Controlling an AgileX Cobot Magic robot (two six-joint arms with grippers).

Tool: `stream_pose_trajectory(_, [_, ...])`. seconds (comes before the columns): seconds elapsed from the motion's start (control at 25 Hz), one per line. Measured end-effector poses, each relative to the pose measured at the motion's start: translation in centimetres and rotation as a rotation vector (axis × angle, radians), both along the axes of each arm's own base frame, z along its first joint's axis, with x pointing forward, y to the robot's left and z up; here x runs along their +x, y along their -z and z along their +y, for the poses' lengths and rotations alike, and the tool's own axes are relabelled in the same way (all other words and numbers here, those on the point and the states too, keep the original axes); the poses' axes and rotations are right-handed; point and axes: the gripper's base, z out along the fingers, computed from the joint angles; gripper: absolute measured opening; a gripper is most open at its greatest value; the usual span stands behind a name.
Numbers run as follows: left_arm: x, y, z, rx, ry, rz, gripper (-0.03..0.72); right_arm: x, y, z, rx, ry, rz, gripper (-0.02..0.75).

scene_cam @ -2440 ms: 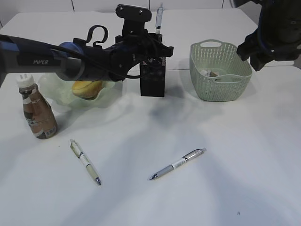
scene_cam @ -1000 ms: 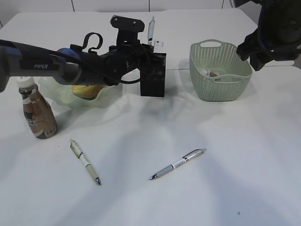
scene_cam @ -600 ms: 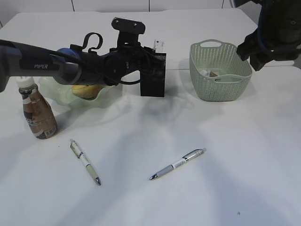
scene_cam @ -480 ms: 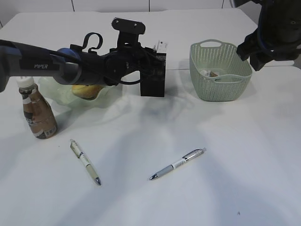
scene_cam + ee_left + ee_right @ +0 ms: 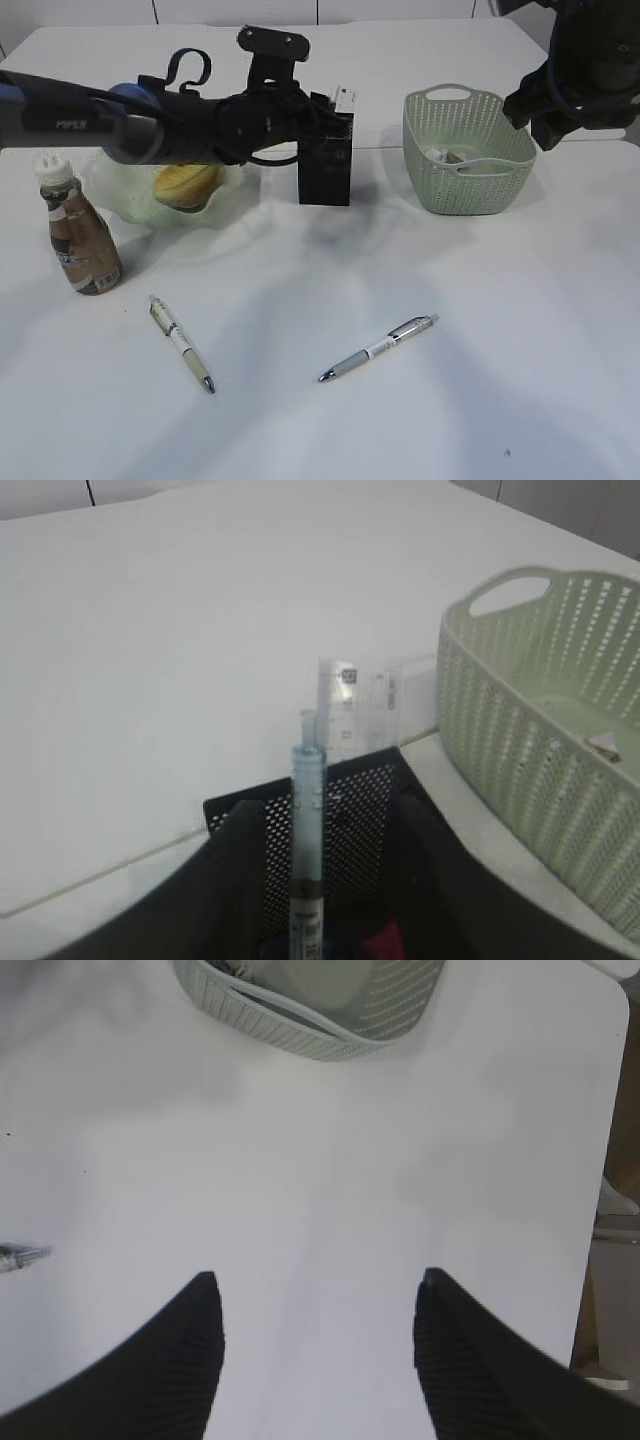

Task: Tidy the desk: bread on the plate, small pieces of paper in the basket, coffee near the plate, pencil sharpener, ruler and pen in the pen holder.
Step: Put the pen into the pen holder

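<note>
The left gripper [image 5: 318,118], jaws parted and released, is hovering over the pen holder [image 5: 326,155], where a ruler [image 5: 358,705] and 1 pen [image 5: 308,840] are standing upright. The right gripper [image 5: 318,1345] is hanging open, empty. 2 pens [image 5: 181,343] in front of the holder are awaiting pickup.

Basket [image 5: 468,150] contents too small

White tabletops abut along a seam [image 5: 450,147] at the far edge. White wall panels [image 5: 230,10] stand behind. Floor [image 5: 612,1290] shows beyond the right edge. Lighting is diffuse.
</note>
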Motion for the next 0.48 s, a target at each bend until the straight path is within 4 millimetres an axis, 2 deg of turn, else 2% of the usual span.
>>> stream_pose_trajectory(0.24, [-0.6, -3.0, 0.1, 0.014, 0.026, 0.016, 0.296, 0.0, 0.0, 0.0, 0.0, 0.0, 0.0, 0.478])
stream_pose_trajectory(0.48, [-1.4, -5.1, 0.3, 0.124, 0.087, 0.01, 0.296, 0.0, 0.0, 0.0, 0.0, 0.0, 0.0, 0.478])
